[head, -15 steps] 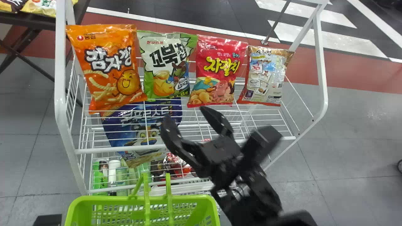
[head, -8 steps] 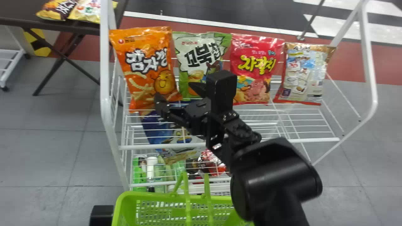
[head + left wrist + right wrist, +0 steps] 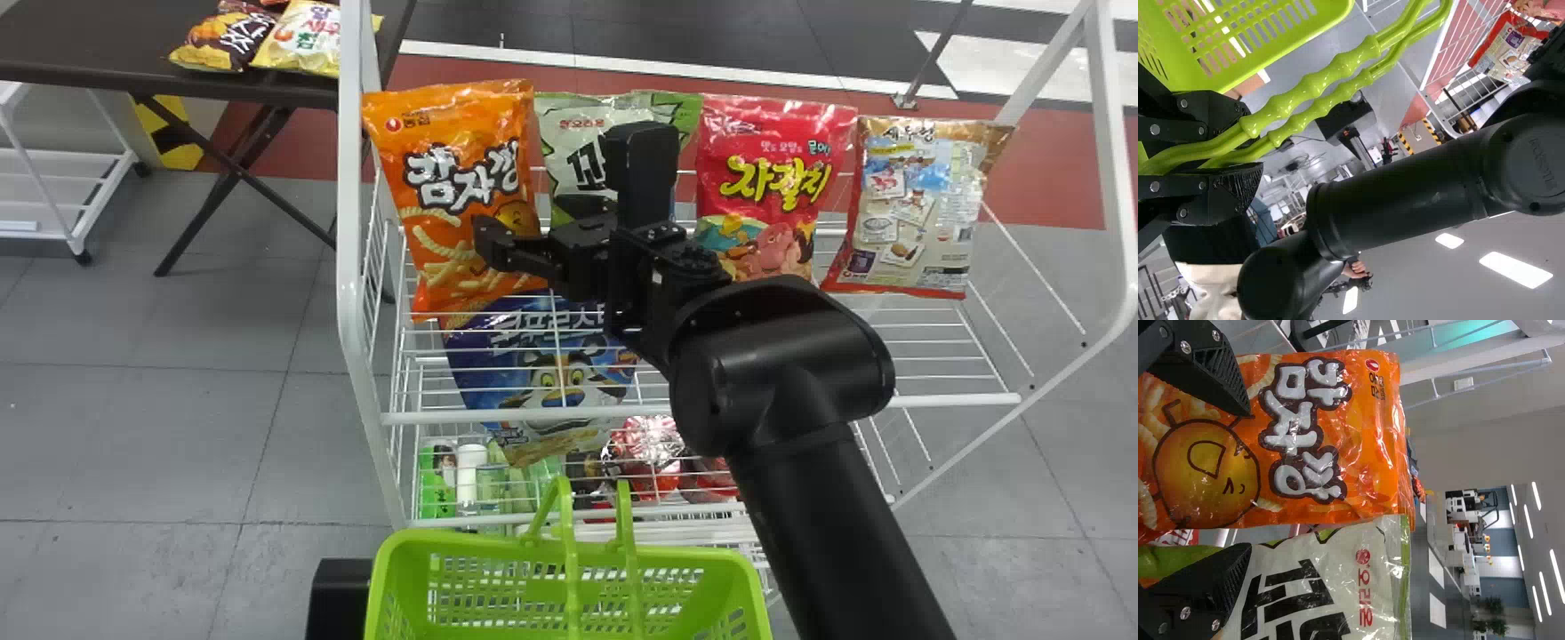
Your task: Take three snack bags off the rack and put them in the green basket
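Observation:
In the head view my right gripper [image 3: 533,233] is before the orange bag [image 3: 467,191] and the green-white bag [image 3: 573,147], partly covering the latter. A red bag [image 3: 772,182] and a beige bag [image 3: 920,209] hang farther right. From the right wrist view, my right gripper [image 3: 1245,480] stands open, one finger over the orange bag [image 3: 1305,440], the other over the green-white bag [image 3: 1338,587]. The green basket [image 3: 391,587] is at the bottom of the head view. In the left wrist view my left gripper [image 3: 1238,150] is shut on the basket's handles [image 3: 1291,110].
The white wire rack [image 3: 356,302] has a blue bag [image 3: 533,356] below the top row and more goods on the shelf beneath. A dark table [image 3: 80,53] with snack bags is at the back left.
The right gripper has moved left from in front of the shelf to the orange and green-white bags. The rack and basket have shifted rightward in the head view.

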